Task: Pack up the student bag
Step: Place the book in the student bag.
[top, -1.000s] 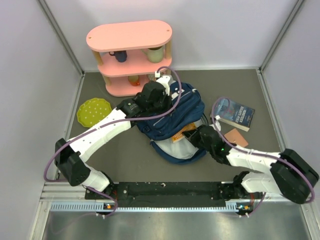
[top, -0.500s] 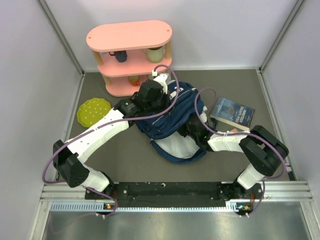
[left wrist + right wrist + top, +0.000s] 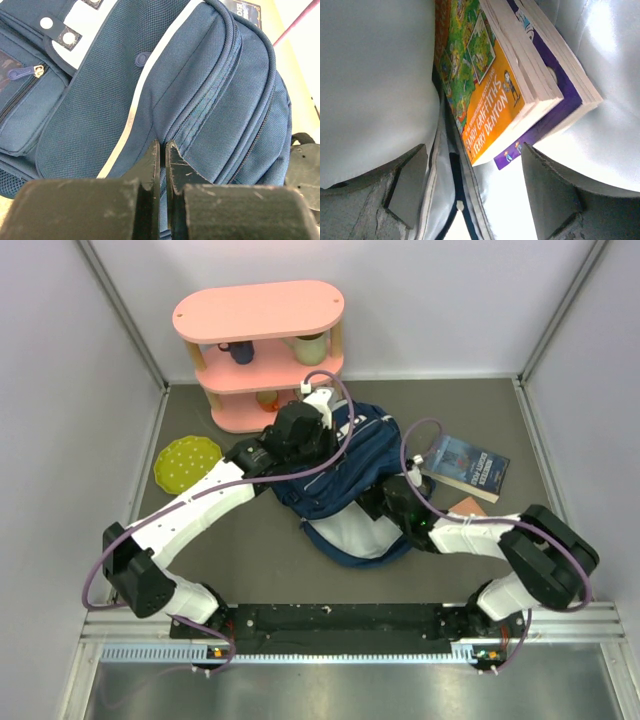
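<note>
Left gripper (image 3: 161,150): jaws closed together, tips pressed on zip seam of student bag (image 3: 165,90). Fabric probably pinched between them, view too tight to confirm. Bag lies directly under and ahead of this hand.

Right gripper (image 3: 479,185): fingers spread wide, holding nothing, inside bag's pale-lined opening. Orange-covered paperback (image 3: 485,105) and purple-covered book (image 3: 560,95) stacked just ahead, apart from both fingers.

Blue book (image 3: 468,465) on table (image 3: 250,550), outboard of right wrist.
</note>
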You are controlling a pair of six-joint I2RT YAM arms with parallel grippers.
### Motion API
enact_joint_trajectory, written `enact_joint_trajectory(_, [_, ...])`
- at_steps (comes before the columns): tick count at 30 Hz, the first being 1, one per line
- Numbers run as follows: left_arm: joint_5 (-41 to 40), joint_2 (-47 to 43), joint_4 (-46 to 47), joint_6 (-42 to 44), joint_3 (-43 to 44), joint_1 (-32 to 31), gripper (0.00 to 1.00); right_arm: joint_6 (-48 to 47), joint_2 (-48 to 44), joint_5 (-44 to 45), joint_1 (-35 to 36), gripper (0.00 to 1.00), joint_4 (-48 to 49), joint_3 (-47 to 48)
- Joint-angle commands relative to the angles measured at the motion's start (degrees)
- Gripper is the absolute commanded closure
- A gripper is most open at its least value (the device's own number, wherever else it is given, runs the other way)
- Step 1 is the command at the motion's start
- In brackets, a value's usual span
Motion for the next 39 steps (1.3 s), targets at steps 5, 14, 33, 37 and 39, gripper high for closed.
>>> enact_joint_trajectory(5, [-0.9,-4.4,8.1,-1.5,-0.3,1.4,1.0,-9.6,-15.1,0.0,0.0,0.23,-6.4,-3.7])
enact_joint_trajectory(14, [-0.9,-6.5,8.9,-1.0,-5.2,2.3,1.0,-17.7,-49.2,10.9,0.3,0.22,-36.0,-10.9])
enact_joint_trajectory(33, [10.0,-11.1,-4.2,10.6,-14.4,2.1,0.81,-24.8,-59.2,22.4,-7.8,0.17,-52.1,-4.5])
enact_joint_trajectory(37, [8.3,-16.0,-6.6,10.6,-15.6,2.0,0.37,-27.9,-58.5,13.8,-18.6,0.14,-52.1,-2.6])
enact_joint_trajectory(39, [7.9,-19.2,-5.5,10.7,-16.5,2.1,0.23,-30.3,-55.7,9.3,-24.7,0.13,-51.8,-1.9])
